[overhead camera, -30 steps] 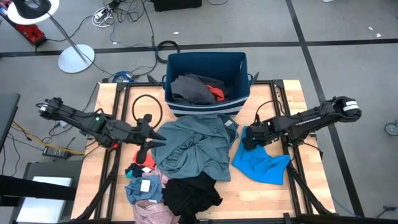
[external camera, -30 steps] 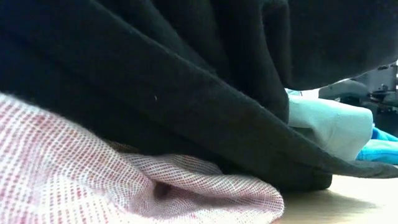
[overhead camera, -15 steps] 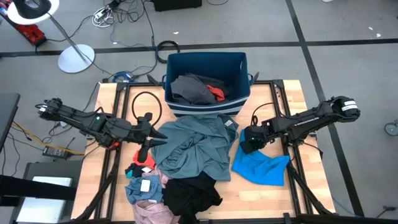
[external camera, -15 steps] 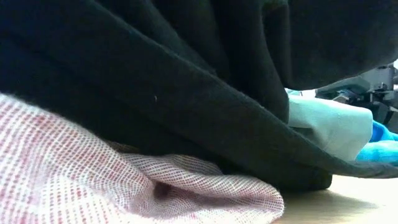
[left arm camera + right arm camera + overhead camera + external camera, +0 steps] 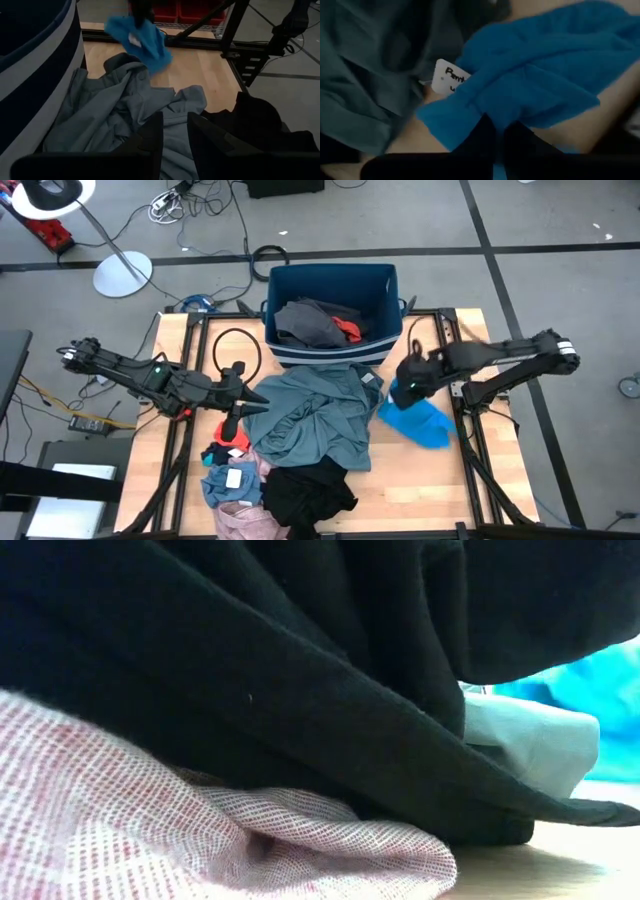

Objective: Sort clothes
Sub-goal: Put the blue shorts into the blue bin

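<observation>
My right gripper (image 5: pixel 403 388) is shut on a bright blue garment (image 5: pixel 428 423) at the table's right, beside the teal garment (image 5: pixel 315 418) spread mid-table. My left gripper (image 5: pixel 243 402) stands over the teal garment's left edge (image 5: pixel 125 100). A narrow gap shows between its fingers; whether it touches the cloth I cannot tell. A black garment (image 5: pixel 305 490) and a pink one (image 5: pixel 245 522) lie at the near edge, and both fill the low view. The dark blue bin (image 5: pixel 390 280) at the far side holds a grey garment (image 5: pixel 310 323) and a red-orange piece (image 5: pixel 348 330). My right gripper pinches a bunched fold of the blue garment (image 5: pixel 502 112) between its two fingers, close to the white tag (image 5: pixel 447 77). The cloth hangs slack below the fingers (image 5: pixel 142 37). I cannot tell whether its lower end still lies on the table.
Small pieces lie at the near left: a red one (image 5: pixel 236 442) and a blue-grey one (image 5: pixel 225 480). Bare wood (image 5: pixel 420 490) shows at the near right. A black cable loop (image 5: pixel 236 350) lies left of the bin.
My right gripper has shut on the blue garment, then gone up and toward the far edge. The garment lay spread flat at the table's right. It is now gathered and drawn up below the fingers.
</observation>
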Action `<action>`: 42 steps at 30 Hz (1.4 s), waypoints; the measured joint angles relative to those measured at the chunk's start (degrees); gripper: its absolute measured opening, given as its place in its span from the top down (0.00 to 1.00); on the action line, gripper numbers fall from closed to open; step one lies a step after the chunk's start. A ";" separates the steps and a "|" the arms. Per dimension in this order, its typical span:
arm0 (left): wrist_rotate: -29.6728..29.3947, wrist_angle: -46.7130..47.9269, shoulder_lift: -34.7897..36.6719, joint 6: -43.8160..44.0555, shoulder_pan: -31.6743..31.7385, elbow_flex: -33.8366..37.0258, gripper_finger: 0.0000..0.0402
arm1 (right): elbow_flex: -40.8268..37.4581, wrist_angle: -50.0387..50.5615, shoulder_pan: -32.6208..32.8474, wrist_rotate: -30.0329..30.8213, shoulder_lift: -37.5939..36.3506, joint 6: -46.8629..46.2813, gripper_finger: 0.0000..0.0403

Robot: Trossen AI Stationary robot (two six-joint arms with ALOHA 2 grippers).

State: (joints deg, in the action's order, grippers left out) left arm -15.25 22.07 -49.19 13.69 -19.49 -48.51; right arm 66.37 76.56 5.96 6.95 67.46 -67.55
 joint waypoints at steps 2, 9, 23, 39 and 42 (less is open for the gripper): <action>0.06 0.02 0.00 0.00 0.00 0.00 0.77 | 6.55 5.53 0.00 2.80 0.00 -1.39 0.97; 0.11 0.00 0.00 0.04 0.00 0.00 0.77 | 26.20 10.34 -0.91 12.67 0.04 1.33 0.97; 0.09 -0.29 0.00 0.09 0.00 0.00 0.77 | 62.44 1.75 -19.58 11.38 19.35 32.61 0.97; 0.09 -1.23 0.00 1.81 0.00 0.01 0.77 | 65.75 -11.95 -34.43 -1.19 34.28 43.92 0.94; 0.07 -4.28 0.00 1.73 0.00 0.00 0.77 | 65.75 -11.38 -35.44 -1.17 35.43 45.38 0.93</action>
State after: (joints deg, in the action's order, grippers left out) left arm -15.18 17.79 -49.19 15.42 -19.49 -48.51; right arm 132.11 65.18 -29.48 5.78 102.89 -22.17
